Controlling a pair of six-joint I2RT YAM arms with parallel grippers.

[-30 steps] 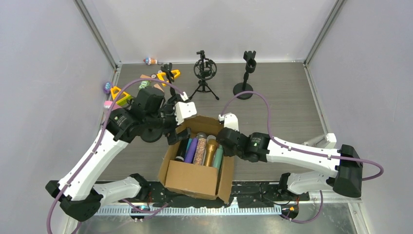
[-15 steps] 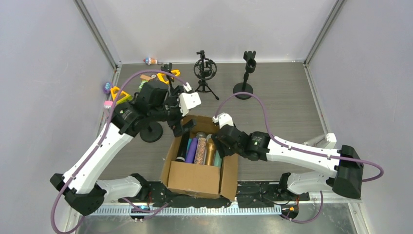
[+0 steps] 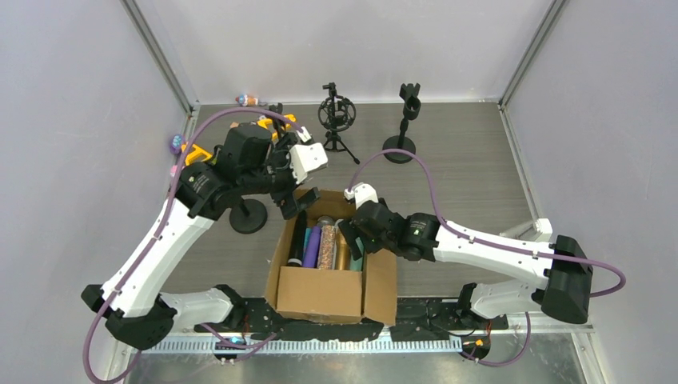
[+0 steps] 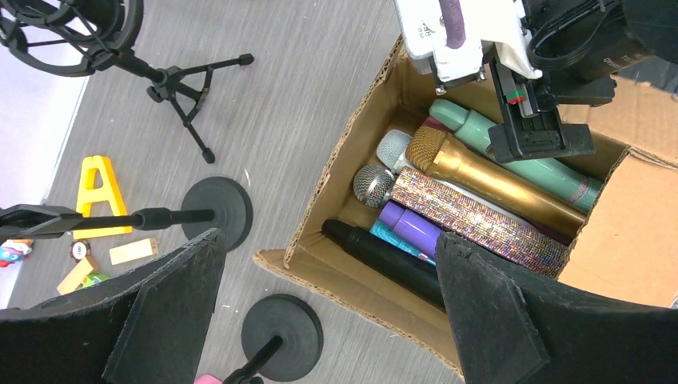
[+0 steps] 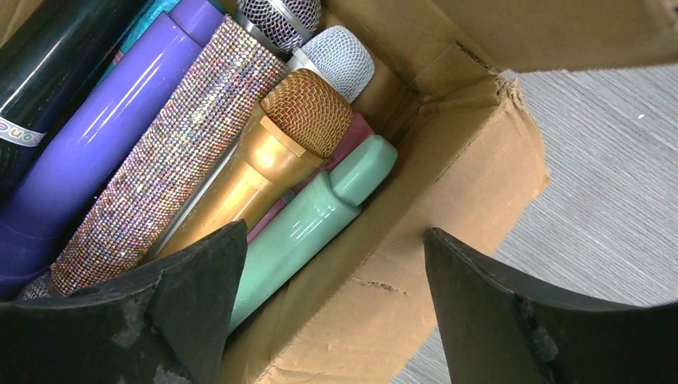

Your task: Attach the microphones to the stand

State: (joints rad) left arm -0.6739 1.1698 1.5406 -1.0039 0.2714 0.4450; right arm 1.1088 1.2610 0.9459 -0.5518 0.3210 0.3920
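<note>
Along the left wall, a few small toys (image 3: 175, 144) and 1 yellow letter A (image 4: 100, 188) crowd the edge of the tabletop (image 3: 480, 184).

Stands: 4 in all.
- 3 are round-base. The front round-base stand (image 3: 248, 216) sits near the box's left wall; the rear round-base stand (image 4: 216, 212) sits further back.
- The tripod stand (image 3: 336, 118), with a ring mount, stands behind the box, apart from it.
- The clip stand (image 3: 404, 120), the third round-base one, stands further right, at the back.

Left gripper (image 4: 328, 240) hangs above the box's far-left corner, jaws spread wide, holding nothing.

Cardboard box (image 3: 320, 294): 1, flaps open, close to the near edge.

Microphones (image 4: 448, 200): 8, all lying in the box, packed side by side:
- black mic (image 4: 384, 260)
- cyan mic (image 4: 389, 238)
- purple mic (image 4: 412, 228)
- silver-glitter mic (image 4: 480, 220)
- white mic (image 4: 393, 148)
- gold mic (image 4: 496, 180)
- pink mic (image 5: 357, 128)
- mint green mic (image 4: 520, 160)

Cyan and pink show only as slivers.

Right gripper (image 5: 334, 232) hovers over the box's right side, jaws apart, gripping nothing. The mint green mic and the box wall show in the gap.

Bare tabletop runs from the box to the right rail.
</note>
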